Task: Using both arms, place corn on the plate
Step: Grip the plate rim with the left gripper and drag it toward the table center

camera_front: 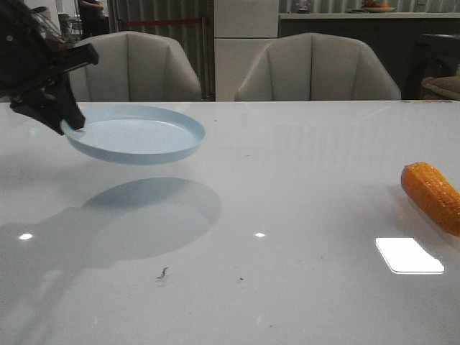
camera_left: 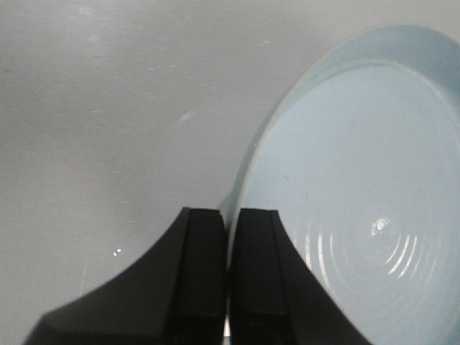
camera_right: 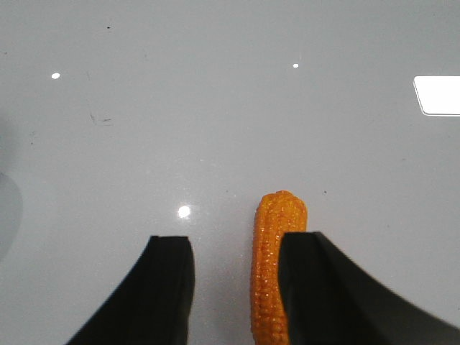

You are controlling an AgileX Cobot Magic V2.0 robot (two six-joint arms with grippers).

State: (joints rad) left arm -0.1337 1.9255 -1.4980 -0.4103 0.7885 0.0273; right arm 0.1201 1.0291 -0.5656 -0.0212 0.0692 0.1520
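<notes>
corn (camera_right: 272, 277): glossy, probably slippery (grab mid-cob), near table's right edge
right gripper (camera_right: 233, 287): partly open, holding nothing
left gripper (camera_left: 228, 280): pinching plate (camera_front: 136, 134) rim

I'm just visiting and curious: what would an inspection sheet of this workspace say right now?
Surface: glossy white table, light glare, a few small dark specks.
Job's things: plate held in the air above its shadow; corn lying on the table at the right edge.
Clutter: nothing seen.
Grippers: left gripper shut on the plate's rim; right gripper open, the corn well below its fingers, partly hidden by one.
Cables: nothing seen.
Surroundings: two beige chairs behind the table.
</notes>
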